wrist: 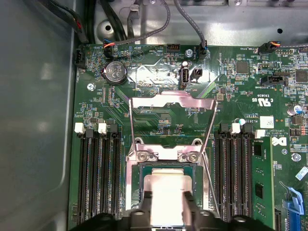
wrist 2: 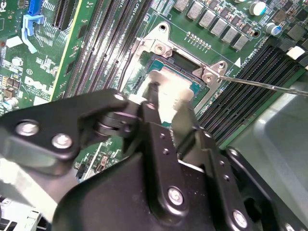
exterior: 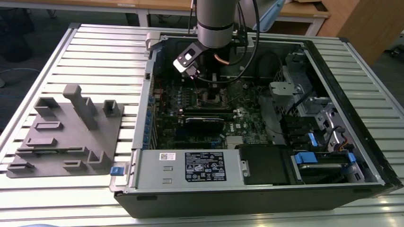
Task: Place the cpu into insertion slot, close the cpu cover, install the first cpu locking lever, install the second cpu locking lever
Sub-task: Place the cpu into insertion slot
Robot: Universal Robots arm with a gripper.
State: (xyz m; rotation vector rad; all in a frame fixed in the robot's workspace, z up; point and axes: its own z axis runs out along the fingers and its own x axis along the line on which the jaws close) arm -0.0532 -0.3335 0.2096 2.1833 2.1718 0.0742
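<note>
In both wrist views the jaws of the gripper (wrist: 166,201) pinch the cpu (wrist: 166,183) at the insertion slot (wrist: 143,177). The first wrist view shows the cpu cover (wrist: 172,102) swung open; the exterior view, the whole computer case (exterior: 252,203).

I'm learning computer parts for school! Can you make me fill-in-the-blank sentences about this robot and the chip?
The gripper pinches the cpu by ____ opposite edges.
The cpu cover is flipped ____, not shut.
The circuit board is coloured ____.
Missing words: two; open; green.
</note>
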